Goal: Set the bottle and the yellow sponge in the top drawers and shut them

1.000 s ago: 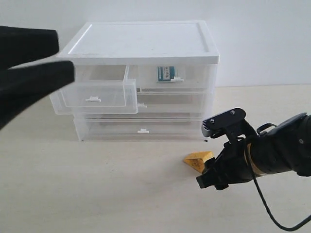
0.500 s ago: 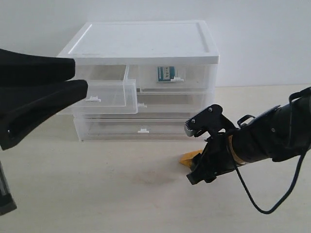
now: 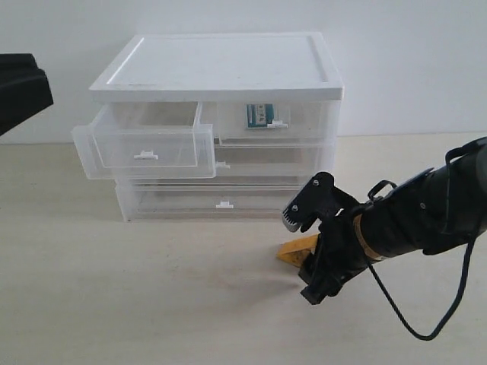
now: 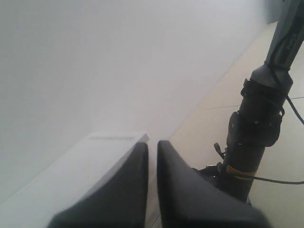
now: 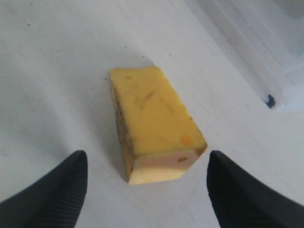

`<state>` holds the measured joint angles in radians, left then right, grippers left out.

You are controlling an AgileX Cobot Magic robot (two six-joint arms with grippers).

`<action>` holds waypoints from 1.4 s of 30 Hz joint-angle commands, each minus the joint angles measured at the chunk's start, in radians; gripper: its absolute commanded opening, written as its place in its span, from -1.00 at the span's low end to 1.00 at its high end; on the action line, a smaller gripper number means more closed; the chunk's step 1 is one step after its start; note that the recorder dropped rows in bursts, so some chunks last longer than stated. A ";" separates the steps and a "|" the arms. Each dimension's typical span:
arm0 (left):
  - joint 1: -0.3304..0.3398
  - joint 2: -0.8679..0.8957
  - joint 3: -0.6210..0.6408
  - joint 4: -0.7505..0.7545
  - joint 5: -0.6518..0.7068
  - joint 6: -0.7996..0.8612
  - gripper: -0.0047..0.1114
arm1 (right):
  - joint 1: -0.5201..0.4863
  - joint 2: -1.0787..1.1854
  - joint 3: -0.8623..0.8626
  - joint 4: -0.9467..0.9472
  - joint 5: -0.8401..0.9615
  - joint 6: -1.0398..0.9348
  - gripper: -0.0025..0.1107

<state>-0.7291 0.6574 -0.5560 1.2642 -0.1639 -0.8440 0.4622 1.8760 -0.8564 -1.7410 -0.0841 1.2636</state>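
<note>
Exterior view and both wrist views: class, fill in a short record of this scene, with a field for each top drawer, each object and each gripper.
top left drawer: pulled out, nothing visible inside
top right drawer: shut, holds the bottle
bottle: inside the top right drawer
yellow sponge: on the table, in front of the cabinet, not gripped
right gripper: open, jaws either side of the yellow sponge
left gripper: shut, empty, left of the cabinet
</note>
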 commanded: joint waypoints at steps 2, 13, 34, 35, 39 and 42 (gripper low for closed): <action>-0.002 -0.005 0.004 -0.011 0.016 0.000 -0.85 | 0.005 0.000 -0.006 -0.003 -0.053 -0.028 0.21; -0.002 -0.005 0.004 -0.011 -0.015 0.000 -0.85 | 0.011 0.069 -0.074 0.004 0.009 0.016 0.19; -0.002 -0.081 0.004 -0.078 0.217 -0.078 -0.85 | 0.196 -0.359 -0.148 -0.003 -0.444 0.015 -0.96; -0.002 -0.091 0.004 -0.078 0.217 -0.078 -0.85 | 0.216 -0.352 -0.200 -0.003 -0.378 0.028 -0.96; -0.002 -0.093 0.005 -0.078 0.215 -0.078 -0.85 | 0.221 -0.239 -0.411 -0.003 -0.325 0.075 -0.96; -0.002 -0.093 0.005 -0.078 0.215 -0.078 -0.85 | 0.221 -0.163 -0.514 -0.003 -0.295 0.080 -0.96</action>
<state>-0.7291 0.5681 -0.5543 1.2003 0.0437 -0.9121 0.6796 1.6711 -1.3040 -1.7503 -0.4076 1.3333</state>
